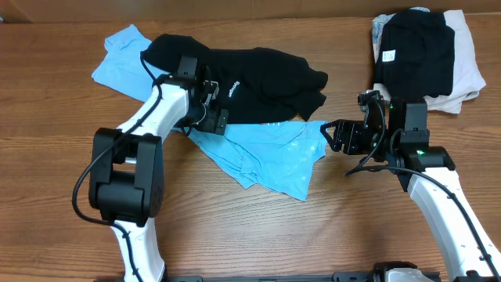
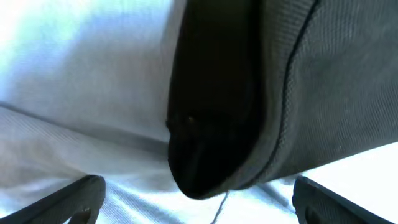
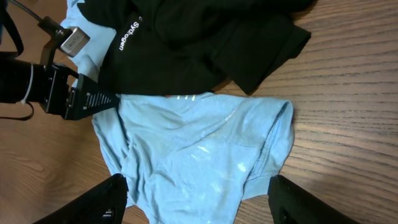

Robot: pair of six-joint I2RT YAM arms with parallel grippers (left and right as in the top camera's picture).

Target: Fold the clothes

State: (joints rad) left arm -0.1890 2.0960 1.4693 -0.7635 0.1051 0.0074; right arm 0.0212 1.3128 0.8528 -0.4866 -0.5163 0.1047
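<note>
Left gripper (image 1: 213, 112) sits low at the near-left edge of the black T-shirt (image 1: 262, 78), where it overlaps the light-blue shirt (image 1: 270, 153). Its fingers (image 2: 78, 196) are spread wide; in the left wrist view a rounded fold of the black cloth hangs between them without touching either, with the pale blue cloth underneath. The black T-shirt lies crumpled across the middle of the table (image 1: 47, 204), its small white lettering (image 1: 234, 88) facing up. The light-blue shirt lies under it: one part sticks out at the far left, and the larger part spreads flat toward the near side, right of the left arm. Just right of that blue cloth the right gripper (image 1: 331, 135) points left at the shirt's edge, above the wood; its jaws stand apart with nothing between them. At the far right corner a folded dark garment (image 1: 415, 47) rests on a pale one (image 1: 470, 66), well apart from the rest.
</note>
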